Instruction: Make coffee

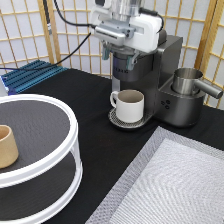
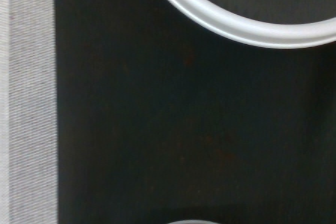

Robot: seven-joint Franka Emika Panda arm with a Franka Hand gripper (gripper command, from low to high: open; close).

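Observation:
My gripper (image 1: 120, 56) hangs from the white hand at the exterior view's top. It sits right at the head of the dark grey coffee machine (image 1: 167, 75), above the white handled mug (image 1: 129, 105). Its two fingers stand apart, and nothing shows between them. The mug stands upright on the machine's round drip grille (image 1: 116, 121). The small white coffee pod is not visible in either view. A tan handleless cup (image 1: 7, 146) stands on the upper shelf of the round white two-tier tray (image 1: 72, 150) at the exterior view's left.
A steel pitcher (image 1: 189, 80) with a handle sits on the machine's right side. A grey woven mat (image 1: 170, 185) (image 2: 26, 125) covers the bottom right of the black tablecloth (image 2: 187, 125). A blue rack (image 1: 30, 74) lies at the back left. The wrist view shows the tray's white rim (image 2: 247, 30).

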